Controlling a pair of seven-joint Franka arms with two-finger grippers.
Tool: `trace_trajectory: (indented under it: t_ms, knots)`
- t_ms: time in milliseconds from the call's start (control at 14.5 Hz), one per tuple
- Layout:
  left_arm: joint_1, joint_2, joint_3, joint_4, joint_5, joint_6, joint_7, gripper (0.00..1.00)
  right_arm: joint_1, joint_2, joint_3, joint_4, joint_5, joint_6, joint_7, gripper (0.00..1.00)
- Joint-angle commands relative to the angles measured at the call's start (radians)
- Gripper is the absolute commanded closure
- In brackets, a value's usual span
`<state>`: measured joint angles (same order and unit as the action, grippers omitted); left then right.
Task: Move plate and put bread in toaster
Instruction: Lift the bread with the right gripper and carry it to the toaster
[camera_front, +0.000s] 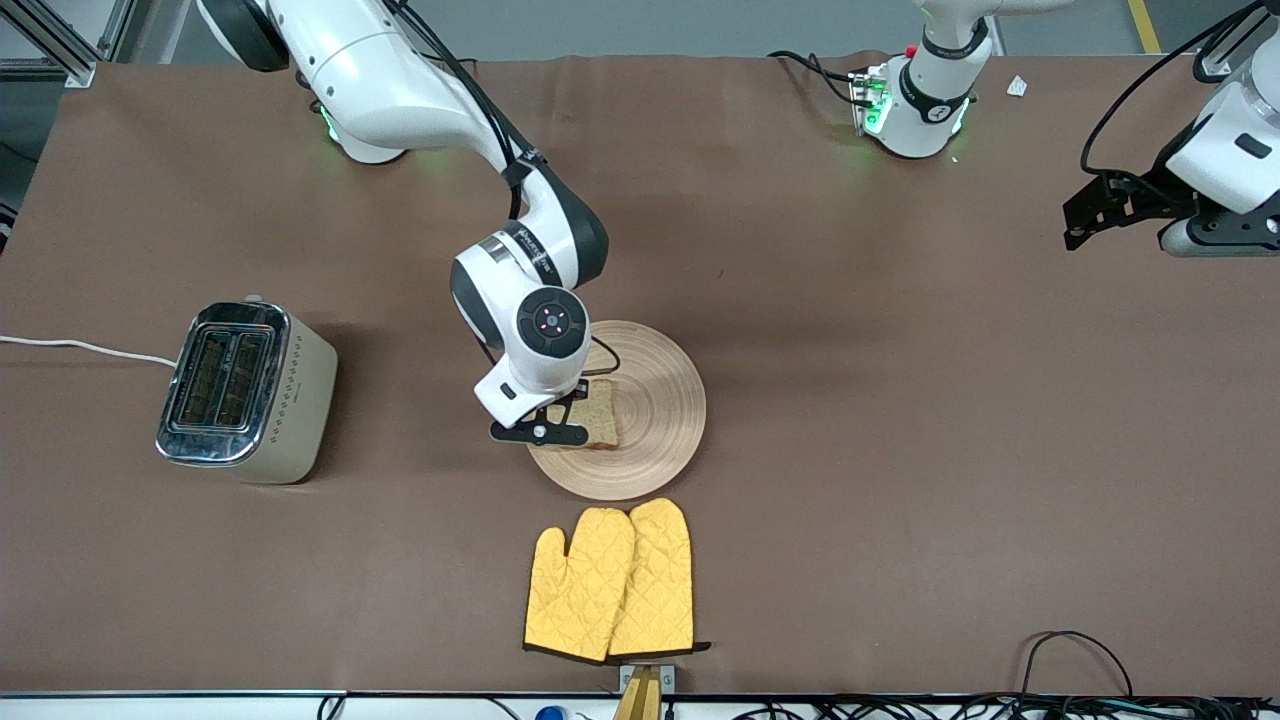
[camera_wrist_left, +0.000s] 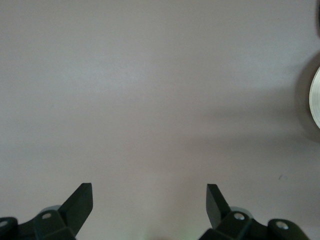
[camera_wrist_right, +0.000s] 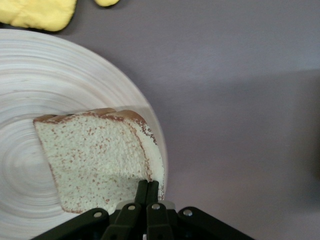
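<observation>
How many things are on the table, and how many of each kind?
Plate: 1
Bread: 1
Toaster: 1
Yellow oven mitts: 2
Total: 5

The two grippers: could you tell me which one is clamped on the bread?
The right gripper, pinching the bread over the plate; the left gripper hangs open, empty.
</observation>
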<state>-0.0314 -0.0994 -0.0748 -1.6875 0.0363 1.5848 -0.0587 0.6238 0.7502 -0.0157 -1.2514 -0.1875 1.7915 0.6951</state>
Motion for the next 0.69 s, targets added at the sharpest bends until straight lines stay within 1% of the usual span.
trace_trajectory:
  t_ms: [0,207,483,621]
  knots:
    - [-0.004,0.001,0.0,0.005,-0.012,-0.011,0.01,0.0,0.03,-0.015,-0.003,0.053,-0.12,-0.119,0.0,1.0]
    - [-0.016,0.006,0.0,0.005,-0.01,-0.011,0.008,0.0,0.031,-0.02,-0.004,0.099,-0.167,-0.214,-0.018,1.0]
    - [-0.016,0.004,0.0,0.003,-0.01,-0.011,0.01,0.0,0.025,-0.023,-0.006,0.202,-0.23,-0.389,-0.066,1.0]
    - [-0.015,0.004,0.0,-0.012,-0.01,-0.011,0.016,0.0,0.03,-0.038,-0.006,0.236,-0.291,-0.495,-0.077,1.0]
